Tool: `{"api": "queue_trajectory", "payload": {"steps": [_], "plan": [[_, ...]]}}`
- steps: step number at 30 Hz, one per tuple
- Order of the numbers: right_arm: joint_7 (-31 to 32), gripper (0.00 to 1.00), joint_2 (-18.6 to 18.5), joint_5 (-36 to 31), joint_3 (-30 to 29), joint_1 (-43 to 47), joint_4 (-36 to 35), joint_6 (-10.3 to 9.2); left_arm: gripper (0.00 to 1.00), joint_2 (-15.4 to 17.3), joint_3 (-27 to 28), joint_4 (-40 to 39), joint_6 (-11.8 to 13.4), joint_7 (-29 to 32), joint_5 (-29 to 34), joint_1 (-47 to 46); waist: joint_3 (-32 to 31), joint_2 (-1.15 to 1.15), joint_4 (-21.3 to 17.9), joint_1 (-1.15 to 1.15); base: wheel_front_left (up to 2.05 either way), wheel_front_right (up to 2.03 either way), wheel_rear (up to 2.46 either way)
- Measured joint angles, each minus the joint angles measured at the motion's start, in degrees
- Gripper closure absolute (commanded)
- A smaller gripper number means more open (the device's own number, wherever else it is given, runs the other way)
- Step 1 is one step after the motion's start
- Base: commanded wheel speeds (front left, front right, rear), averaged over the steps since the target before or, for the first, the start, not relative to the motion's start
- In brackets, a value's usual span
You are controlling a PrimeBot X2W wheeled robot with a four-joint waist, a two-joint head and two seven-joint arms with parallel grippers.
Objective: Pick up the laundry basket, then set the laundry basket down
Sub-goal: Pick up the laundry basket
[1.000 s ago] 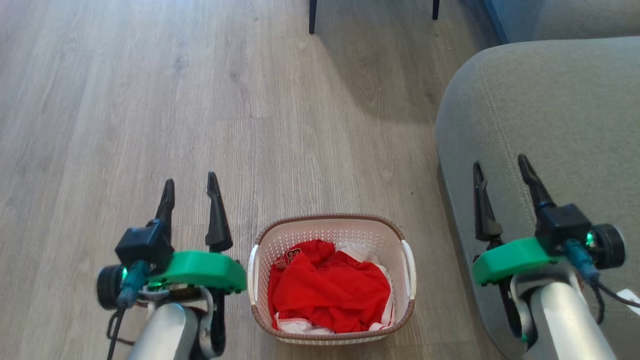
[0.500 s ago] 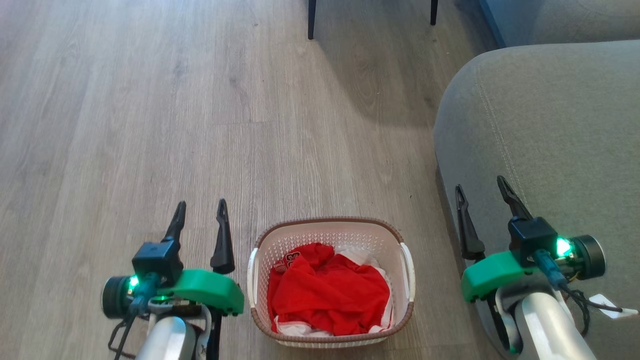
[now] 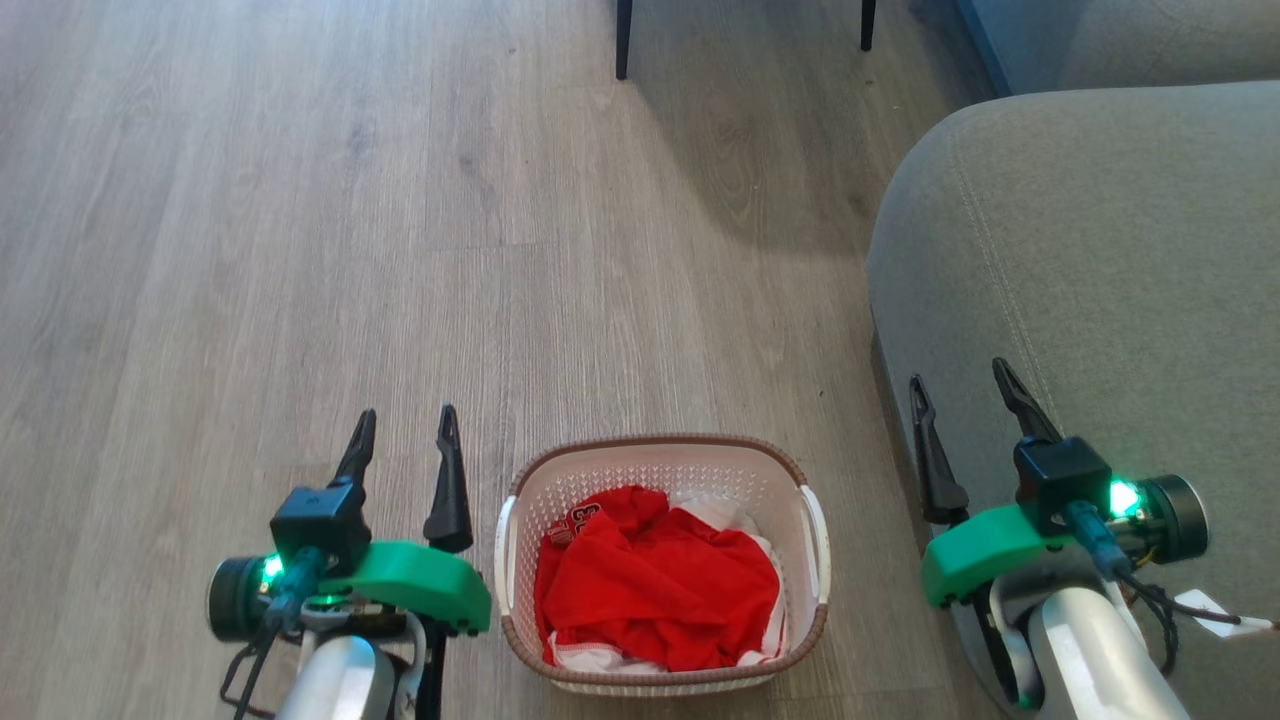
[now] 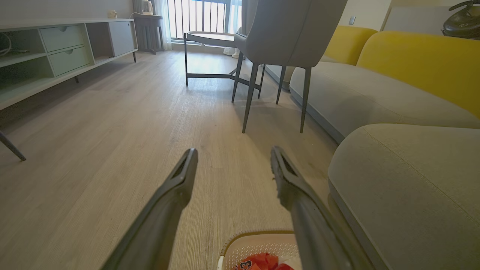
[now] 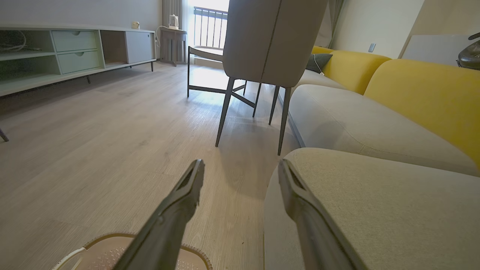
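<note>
1. Sitting upright on the pale wood-plank floor (image 3: 300, 250), the small white perforated plastic laundry basket (image 3: 655, 441) with a brown woven-look rim lies low in the head view. It is between the two arms and just beside the grey fabric sofa seat (image 3: 1100, 250).
2. The head view looks down into the basket, where a crumpled red garment (image 3: 660, 590) with white lettering lies over a white cloth (image 3: 725, 513). Each wrist view catches a slice of the rim at its bottom edge, and the left one also shows a scrap of red.
3. Where the head view has two dark legs at its top edge, the wrist views show most of the grey upholstered chair (image 4: 292, 33). They also show yellow sofa backrests (image 4: 420, 56), a pale green low cabinet (image 4: 56, 56) and a low table (image 4: 210, 37) by a railed window.
4. The basket's mouth faces up. Its white handles sit at the left and right ends, so its long axis seems to run across the robot's front.
5. The left gripper (image 3: 407, 413) hovers near the left handle with its fingers spread, holding nothing.
6. The right gripper (image 3: 957, 374) is likewise spread and empty. It hangs over the sofa seat's edge, apart from the basket.
</note>
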Motion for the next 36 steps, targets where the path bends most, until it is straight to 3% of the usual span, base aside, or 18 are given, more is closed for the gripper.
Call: {"api": "queue_trajectory", "payload": {"steps": [13,20,29,36], "plan": [[0.0,0.0,0.0,0.24,-0.07,-0.01,0.35,0.0,0.0,-0.01,-0.11,0.29,-0.05,0.0,-0.59,-0.02,0.37,0.0,-0.12,0.0,0.0,0.0,0.0],[0.0,0.0,0.01,0.59,-0.32,-0.43,2.48,0.01,0.0,-0.02,-0.7,3.71,-0.07,0.0,-3.97,-0.34,2.34,0.0,0.02,0.0,0.0,0.0,0.0],[0.0,0.0,-0.65,1.03,1.02,-8.08,6.51,0.01,0.0,-0.2,-2.55,8.62,-0.03,0.0,-5.43,-7.93,11.01,0.0,0.32,0.0,0.0,0.0,0.0],[-0.12,0.0,-1.04,3.8,2.75,-14.52,12.25,0.0,0.0,-0.38,-3.98,17.27,-1.02,0.0,-5.23,-15.69,20.03,0.0,0.22,0.01,0.0,0.0,0.0]]}}
